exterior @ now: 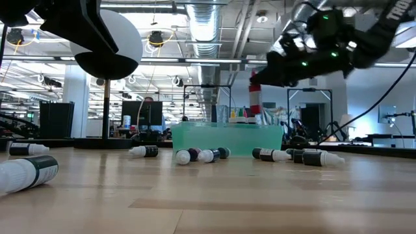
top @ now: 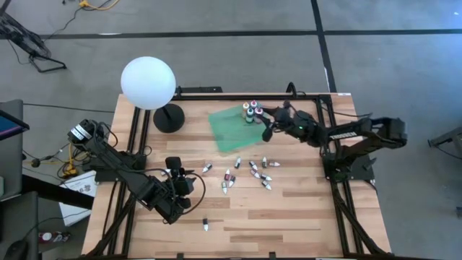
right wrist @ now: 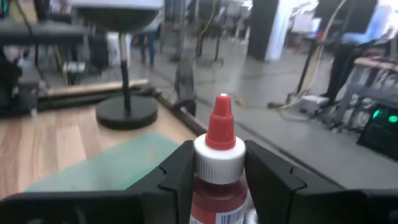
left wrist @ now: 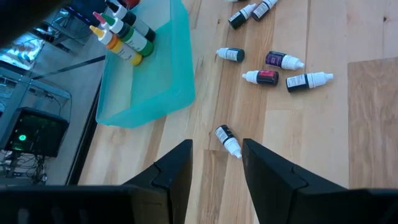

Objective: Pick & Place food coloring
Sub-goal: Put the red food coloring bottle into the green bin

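Note:
The food coloring bottles are spread over three places. Several stand upright in the far corner (top: 250, 112) of the flat green tray (top: 229, 133). Several more lie on their sides on the wood (top: 249, 172) near the tray. One red-capped bottle (right wrist: 217, 155) is in my right gripper (right wrist: 217, 163), which is shut on it above the tray's right part (exterior: 255, 97). My left gripper (left wrist: 216, 152) hangs open above the table left of the loose bottles (top: 189, 179), and one lying bottle (left wrist: 227, 140) sits just beyond its fingertips. My right gripper pinches the red bottle between its two fingers (right wrist: 177, 171) at the white collar and upper body (right wrist: 219, 180). The fingers reach in level from the table's right side. The bottle stands upright, red tip up, lifted clear above the tray.
A lamp with a white globe (top: 148, 83) and a dark round base (top: 169, 118) stands left of the tray. A single bottle (top: 205, 225) lies nearer the front edge. Black frame rails (top: 137, 137) run along the table's left and right sides.

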